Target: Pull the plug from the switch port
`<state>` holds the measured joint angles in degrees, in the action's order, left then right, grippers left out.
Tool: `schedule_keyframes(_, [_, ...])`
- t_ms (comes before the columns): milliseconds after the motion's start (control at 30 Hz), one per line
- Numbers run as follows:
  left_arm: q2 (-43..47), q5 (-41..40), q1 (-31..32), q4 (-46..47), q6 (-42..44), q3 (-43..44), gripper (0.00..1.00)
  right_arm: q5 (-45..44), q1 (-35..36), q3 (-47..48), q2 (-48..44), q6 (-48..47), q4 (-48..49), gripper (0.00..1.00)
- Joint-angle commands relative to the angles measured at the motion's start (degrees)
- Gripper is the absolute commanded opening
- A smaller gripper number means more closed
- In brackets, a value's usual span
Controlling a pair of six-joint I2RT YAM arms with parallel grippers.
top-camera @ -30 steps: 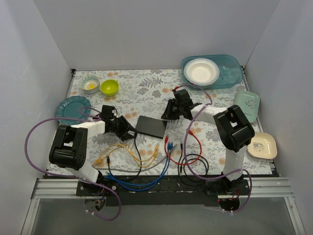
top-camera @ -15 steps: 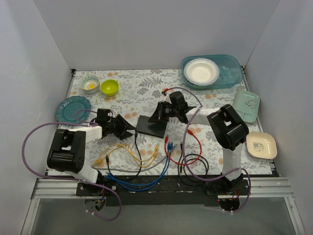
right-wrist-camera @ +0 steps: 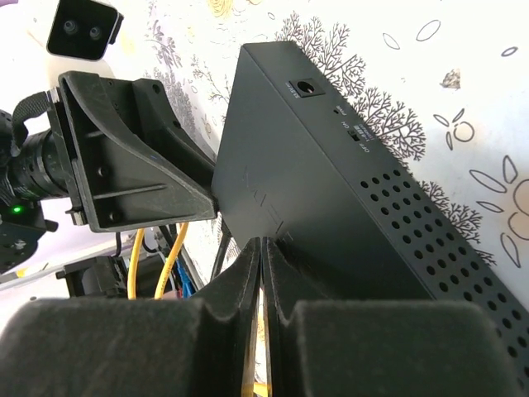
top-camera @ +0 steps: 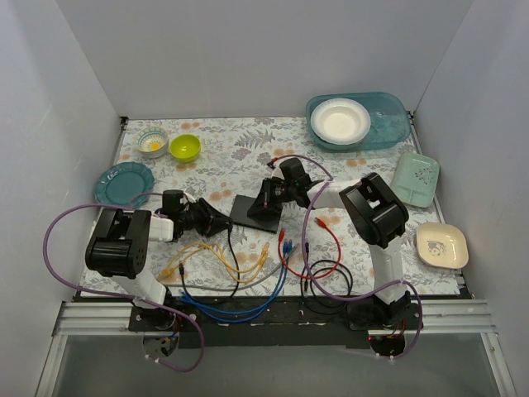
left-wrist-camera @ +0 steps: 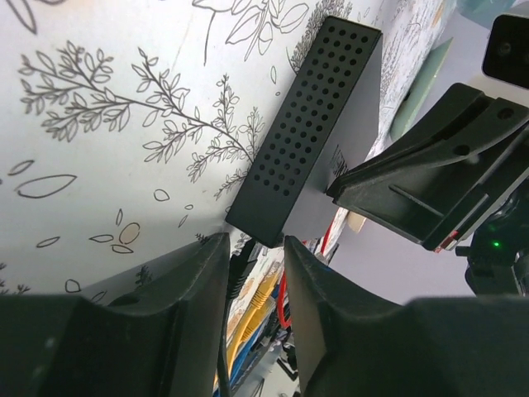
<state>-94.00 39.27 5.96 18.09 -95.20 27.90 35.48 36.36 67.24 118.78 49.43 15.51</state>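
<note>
1. Nearest the arm bases, loose cables (top-camera: 235, 308) in blue, yellow, red and black sprawl over the counter (top-camera: 248, 153).
2. Just beyond them, the left gripper (left-wrist-camera: 258, 244) sits low at the switch's near-left corner. Its jaws stand narrowly apart astride a black cable (left-wrist-camera: 239, 263).
3. The switch (top-camera: 256, 212) lies mid-counter, between the two grippers.
4. On the far side, the right gripper (right-wrist-camera: 262, 248) has its fingers all but together and holds nothing. It bears on the switch's top face and seems to act as a brace.
5. To do this step well, I judge the left gripper should pinch the plug's body rather than the cable. It should then draw straight back along the port's line while the right gripper keeps its weight on the box — otherwise the switch will likely slide along.
6. The plug itself is hidden behind the left fingers, and neither wrist view shows the socket row or the latch. Whether the pads already clamp the plug I cannot tell — though the cable's run can be traced from above.
</note>
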Motion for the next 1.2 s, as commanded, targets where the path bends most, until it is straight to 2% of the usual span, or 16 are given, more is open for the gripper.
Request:
schedule_keyframes(0, [-0.5,-1.5,-0.4,3.8,1.4,-2.8,0.31,-3.0,-0.1,0.8,1.7,-2.6,-6.9,0.1])
schedule_keyframes(300, [-2.0,-1.8,-0.4,4.1,2.3,-3.3,0.3,-2.6,0.0,2.4,3.2,-3.3,-8.2,0.1])
schedule_keyframes(467, [1.9,1.9,-0.8,9.6,1.9,-6.5,0.33,-2.2,-0.1,3.2,3.8,-4.0,-9.0,0.1])
schedule_keyframes(733, [4.3,1.0,-0.8,6.4,3.4,-7.5,0.33,-2.4,-0.1,3.6,4.4,-4.9,-9.7,0.1])
schedule_keyframes(1000, [-3.9,-0.7,-0.8,1.7,3.0,-0.7,0.33,-2.4,-0.1,4.5,5.1,-4.9,-10.2,0.1])
schedule_keyframes(1167, [-6.0,-1.3,-0.8,-0.9,4.1,2.7,0.32,-2.3,-0.1,4.8,4.9,-5.0,-10.7,0.1])
